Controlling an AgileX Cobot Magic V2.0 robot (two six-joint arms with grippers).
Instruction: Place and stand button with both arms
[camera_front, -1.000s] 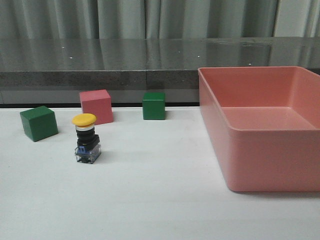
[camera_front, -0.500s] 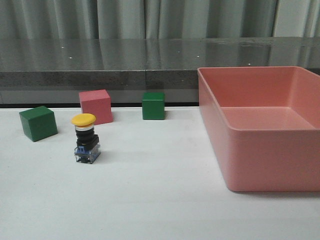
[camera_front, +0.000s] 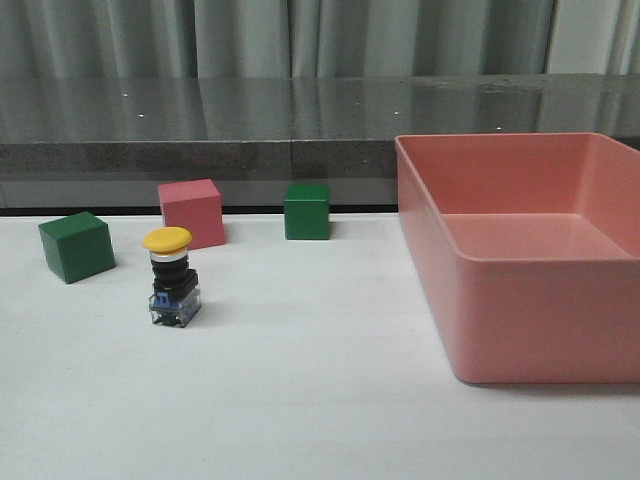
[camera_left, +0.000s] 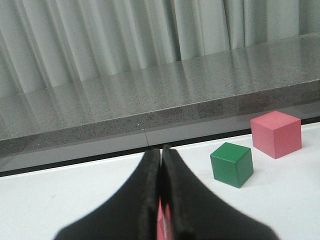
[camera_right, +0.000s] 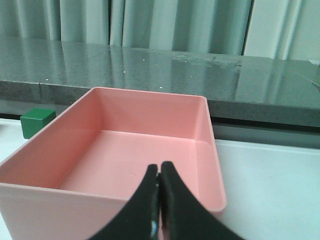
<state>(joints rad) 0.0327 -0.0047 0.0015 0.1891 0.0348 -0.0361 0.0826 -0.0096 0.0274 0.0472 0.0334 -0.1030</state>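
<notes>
The button stands upright at left of centre in the front view: yellow cap up, black barrel, clear-blue base down.

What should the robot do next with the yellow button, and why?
Probably nothing but a check: the button stands upright on the table, yellow cap on top, apart from the cubes. Both grippers, left and right, are shut and away from it, so staying back seems best.

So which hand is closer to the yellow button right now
Probably the left. The left hand faces the pink cube and a green cube, which stand near the button. The right hand faces the pink bin, well off to the button's right.
</notes>
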